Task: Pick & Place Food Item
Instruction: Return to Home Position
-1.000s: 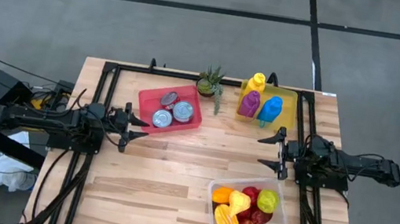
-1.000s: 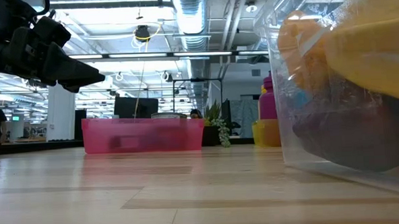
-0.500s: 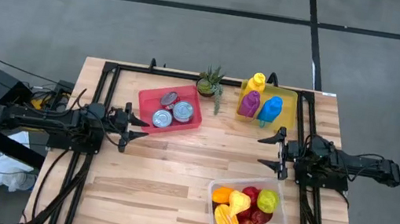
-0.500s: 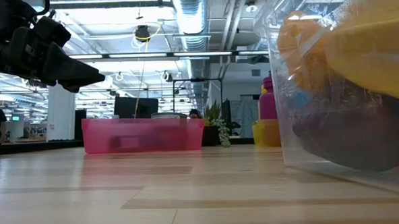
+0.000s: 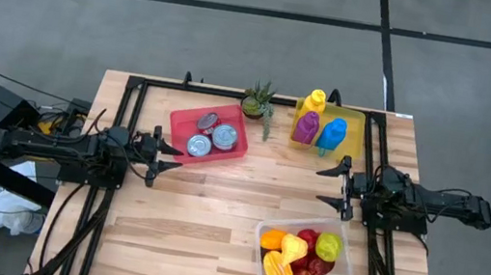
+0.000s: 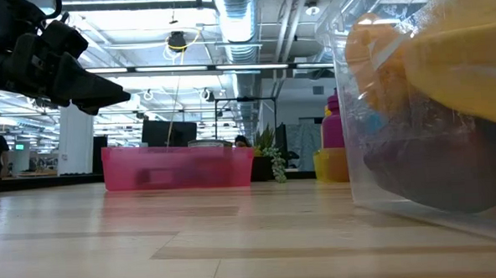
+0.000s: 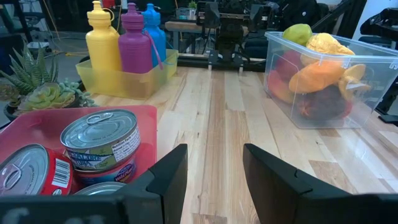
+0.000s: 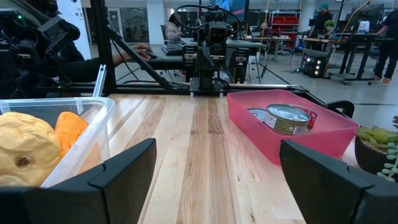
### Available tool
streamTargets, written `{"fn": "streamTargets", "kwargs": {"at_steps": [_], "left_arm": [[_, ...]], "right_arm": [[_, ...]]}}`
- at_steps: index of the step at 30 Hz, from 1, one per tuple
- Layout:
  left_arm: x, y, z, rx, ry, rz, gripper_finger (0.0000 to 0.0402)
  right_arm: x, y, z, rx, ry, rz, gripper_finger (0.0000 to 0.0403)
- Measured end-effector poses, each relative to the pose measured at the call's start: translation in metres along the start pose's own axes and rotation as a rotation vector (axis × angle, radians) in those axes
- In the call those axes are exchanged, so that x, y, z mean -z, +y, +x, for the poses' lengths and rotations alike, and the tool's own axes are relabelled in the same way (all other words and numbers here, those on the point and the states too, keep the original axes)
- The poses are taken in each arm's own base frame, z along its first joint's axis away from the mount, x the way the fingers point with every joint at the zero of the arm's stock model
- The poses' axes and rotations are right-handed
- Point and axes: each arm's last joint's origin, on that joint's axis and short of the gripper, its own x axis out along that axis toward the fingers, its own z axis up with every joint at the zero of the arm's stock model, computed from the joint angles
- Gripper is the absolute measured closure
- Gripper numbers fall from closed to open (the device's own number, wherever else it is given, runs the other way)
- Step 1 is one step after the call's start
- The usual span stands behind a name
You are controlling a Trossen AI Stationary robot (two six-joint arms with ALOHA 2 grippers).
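A clear plastic bin (image 5: 303, 259) near the table's front right holds toy fruit: orange, yellow, red and green pieces (image 7: 314, 65). A red bin (image 5: 209, 133) at the back left holds four tin cans (image 7: 99, 144). My left gripper (image 5: 167, 156) hovers open and level just in front of the red bin, pointing toward the table's right. My right gripper (image 5: 330, 184) hovers open and wide behind the clear bin, pointing toward the table's left. Neither has anything between its fingers (image 7: 214, 180) (image 8: 217, 180).
A yellow tray (image 5: 348, 138) with yellow, purple and blue bottles stands at the back right. A small potted plant (image 5: 258, 102) sits between it and the red bin. Bare wood lies between the two grippers (image 5: 249, 182). A black frame edges the table (image 5: 136, 87).
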Motion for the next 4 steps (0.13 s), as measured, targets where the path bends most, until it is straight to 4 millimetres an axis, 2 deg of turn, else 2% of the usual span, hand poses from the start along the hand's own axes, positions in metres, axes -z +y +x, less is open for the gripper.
{"fn": "streamTargets", "kwargs": {"at_steps": [4], "left_arm": [[0.0,0.0,0.0,0.0,0.0,0.0,0.0253]], "right_arm": [[0.0,0.0,0.0,0.0,0.0,0.0,0.0075]]}}
